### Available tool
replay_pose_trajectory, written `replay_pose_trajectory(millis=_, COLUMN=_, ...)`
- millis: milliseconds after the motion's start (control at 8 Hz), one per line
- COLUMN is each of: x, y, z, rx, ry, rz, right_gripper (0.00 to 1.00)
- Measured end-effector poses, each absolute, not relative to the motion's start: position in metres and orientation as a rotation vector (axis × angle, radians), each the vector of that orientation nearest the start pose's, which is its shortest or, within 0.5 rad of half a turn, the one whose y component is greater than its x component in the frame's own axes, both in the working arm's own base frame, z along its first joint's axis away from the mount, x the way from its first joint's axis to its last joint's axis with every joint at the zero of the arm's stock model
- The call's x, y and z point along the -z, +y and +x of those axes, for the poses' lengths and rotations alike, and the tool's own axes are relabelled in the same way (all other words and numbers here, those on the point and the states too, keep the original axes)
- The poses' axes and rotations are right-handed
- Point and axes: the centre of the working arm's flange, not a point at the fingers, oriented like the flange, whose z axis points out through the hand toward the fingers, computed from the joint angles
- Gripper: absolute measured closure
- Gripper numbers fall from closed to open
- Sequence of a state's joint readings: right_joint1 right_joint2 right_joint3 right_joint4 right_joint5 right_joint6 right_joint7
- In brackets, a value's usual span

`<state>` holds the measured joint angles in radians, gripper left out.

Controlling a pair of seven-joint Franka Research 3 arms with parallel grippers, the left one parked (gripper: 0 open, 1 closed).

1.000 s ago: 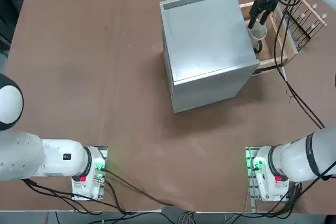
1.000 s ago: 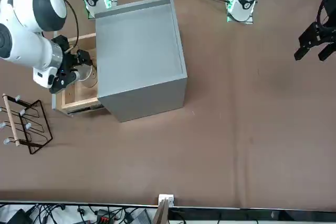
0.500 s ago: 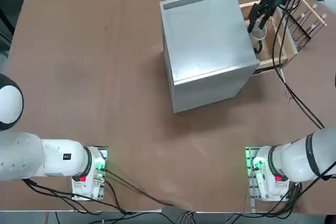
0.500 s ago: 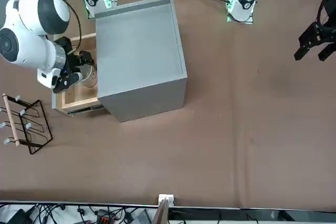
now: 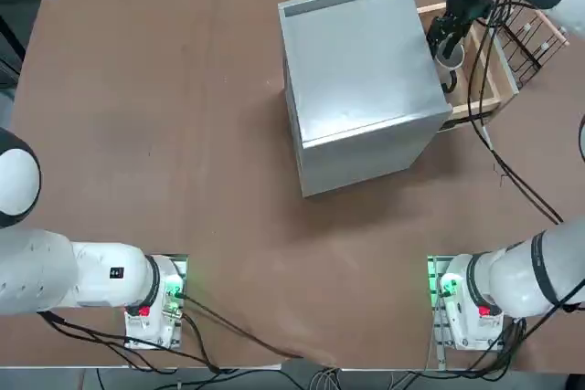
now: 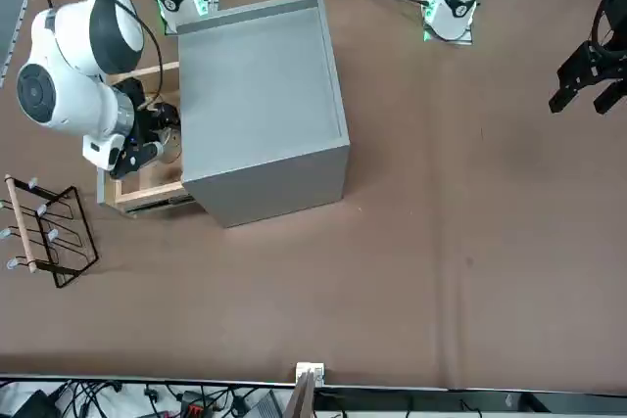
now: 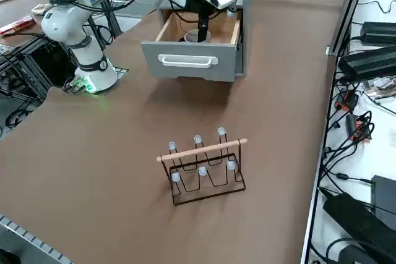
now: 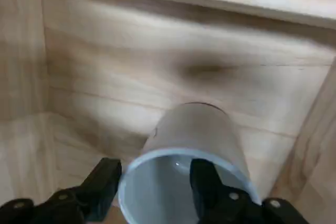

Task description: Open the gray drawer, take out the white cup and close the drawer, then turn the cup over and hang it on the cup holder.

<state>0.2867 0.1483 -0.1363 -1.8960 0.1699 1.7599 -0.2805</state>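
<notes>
The gray drawer [image 5: 487, 61] [image 7: 189, 61] stands pulled out of the gray cabinet [image 5: 361, 70], its wooden inside showing. The white cup [image 8: 202, 129] [image 5: 450, 60] [image 7: 199, 36] stands mouth-up inside it, close to the cabinet. My right gripper [image 8: 155, 179] [image 5: 443, 41] [image 6: 162, 136] reaches down into the drawer and straddles the cup's rim. One finger [image 8: 102, 182] is outside the wall, the other inside the mouth, and a gap to the wall still shows. The cup holder [image 7: 204, 165] [image 5: 535, 32] [image 6: 44, 232] stands on the table beyond the drawer front.
The cabinet fills the table's far middle, right beside the drawer. My arm's cable [image 5: 498, 148] trails across the table near the drawer's corner. Brown tabletop lies between the drawer front and the cup holder.
My right gripper has come down deeper into the drawer, over the cup's rim. Its fingers have drawn somewhat closer together. The cup and drawer have not moved.
</notes>
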Motion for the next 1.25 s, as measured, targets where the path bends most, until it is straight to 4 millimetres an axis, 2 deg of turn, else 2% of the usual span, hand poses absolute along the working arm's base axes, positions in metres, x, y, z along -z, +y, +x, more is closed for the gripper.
replay_pose_trajectory(millis=125, x=-0.403, y=0.102, z=0.554, rx=-0.411, ry=-0.548, rz=-2.904, right_gripper=0.26)
replay_pose_trajectory(millis=375, x=-0.407, y=0.101, z=0.554, rx=-0.408, ry=-0.526, rz=-2.910, right_gripper=0.70)
replay_pose_trajectory(millis=500, x=-0.417, y=0.100, z=0.552, rx=-0.413, ry=-0.479, rz=-2.920, right_gripper=0.89)
replay_pose_trajectory(millis=625, x=-0.434, y=0.101, z=0.551, rx=-0.420, ry=-0.451, rz=-2.924, right_gripper=0.93)
replay_pose_trajectory(millis=1000, x=-0.500, y=0.107, z=0.546, rx=-0.429, ry=-0.436, rz=-2.922, right_gripper=0.93)
replay_pose_trajectory(millis=1250, x=-0.536, y=0.104, z=0.544, rx=-0.426, ry=-0.425, rz=-2.927, right_gripper=0.94)
